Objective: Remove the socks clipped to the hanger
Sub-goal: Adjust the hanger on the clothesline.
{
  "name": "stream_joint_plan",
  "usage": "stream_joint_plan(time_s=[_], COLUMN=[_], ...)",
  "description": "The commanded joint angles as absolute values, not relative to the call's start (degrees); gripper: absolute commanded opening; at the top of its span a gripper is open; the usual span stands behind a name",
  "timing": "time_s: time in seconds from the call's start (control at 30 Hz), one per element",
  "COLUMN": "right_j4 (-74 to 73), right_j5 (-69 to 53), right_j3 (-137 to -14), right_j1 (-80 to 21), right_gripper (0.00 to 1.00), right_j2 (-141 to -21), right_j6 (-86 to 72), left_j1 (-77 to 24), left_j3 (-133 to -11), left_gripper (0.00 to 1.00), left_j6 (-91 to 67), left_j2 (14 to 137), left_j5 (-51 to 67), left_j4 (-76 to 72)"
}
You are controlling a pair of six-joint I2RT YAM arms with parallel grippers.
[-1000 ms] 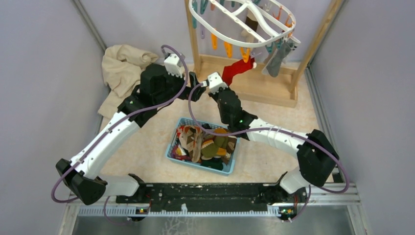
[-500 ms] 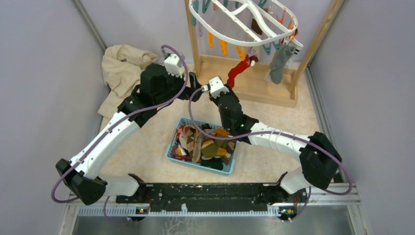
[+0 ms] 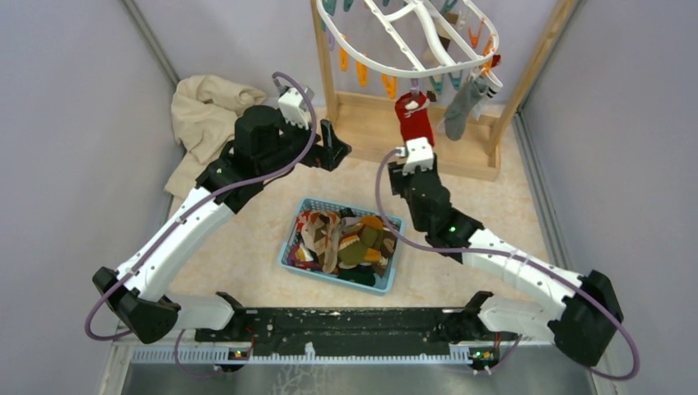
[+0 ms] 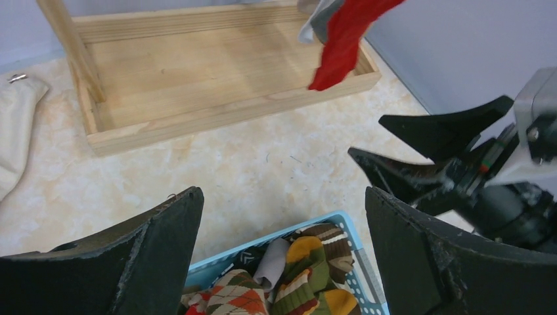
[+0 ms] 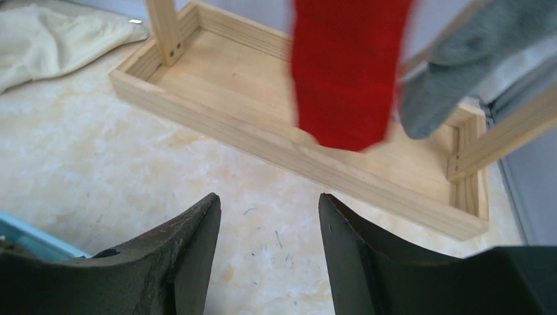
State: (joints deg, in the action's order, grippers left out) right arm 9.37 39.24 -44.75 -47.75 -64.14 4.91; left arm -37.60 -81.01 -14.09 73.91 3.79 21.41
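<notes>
The white oval hanger (image 3: 409, 67) hangs from the wooden rack at the top. A red sock (image 3: 414, 122) and a grey sock (image 3: 461, 103) dangle from its clips. My right gripper (image 5: 268, 200) stands open and empty just below and in front of the red sock (image 5: 345, 72), apart from it, with the grey sock (image 5: 453, 72) to its right. My left gripper (image 4: 282, 193) is wide open and empty above the basket's far edge. The left wrist view also has the red sock (image 4: 341, 42) and the right gripper's fingers (image 4: 427, 141).
A blue basket (image 3: 288, 247) holding several loose socks (image 3: 342, 243) sits between the arms. The wooden rack base (image 3: 449, 164) lies on the floor under the hanger. A beige cloth (image 3: 202, 115) is heaped at the back left. Grey walls close in both sides.
The right gripper opened and let go of the red sock, which swung back to hang straight under the hanger. The right arm shifted right. The left arm stayed put.
</notes>
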Motion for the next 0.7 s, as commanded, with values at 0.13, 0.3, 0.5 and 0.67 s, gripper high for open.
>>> stream_joint_plan(time_s=[0.13, 0.3, 0.5, 0.67], right_j4=[7.8, 17.6, 34.1, 41.4], right_j5=[29.0, 6.3, -11.6, -18.1], right_j3=[-41.9, -39.2, -35.4, -35.6], right_j1=[-36.9, -26.9, -15.9, -13.2], right_gripper=[0.58, 0.57, 0.58, 0.59], right_j2=[-57.2, -58.4, -63.7, -68.1], right_j6=[-3.7, -5.4, -11.8, -14.0], left_j1=[-39.7, -40.1, -40.1, -40.1], left_j3=[-84.0, -85.1, -85.0, -84.2], left_gripper=[0.98, 0.98, 0.98, 0.98], left_j6=[-15.6, -15.3, -14.8, -14.5], left_j2=[75.2, 75.4, 74.3, 73.6], left_j5=[4.9, 4.1, 2.8, 2.3], left_j4=[20.2, 21.0, 22.3, 22.7])
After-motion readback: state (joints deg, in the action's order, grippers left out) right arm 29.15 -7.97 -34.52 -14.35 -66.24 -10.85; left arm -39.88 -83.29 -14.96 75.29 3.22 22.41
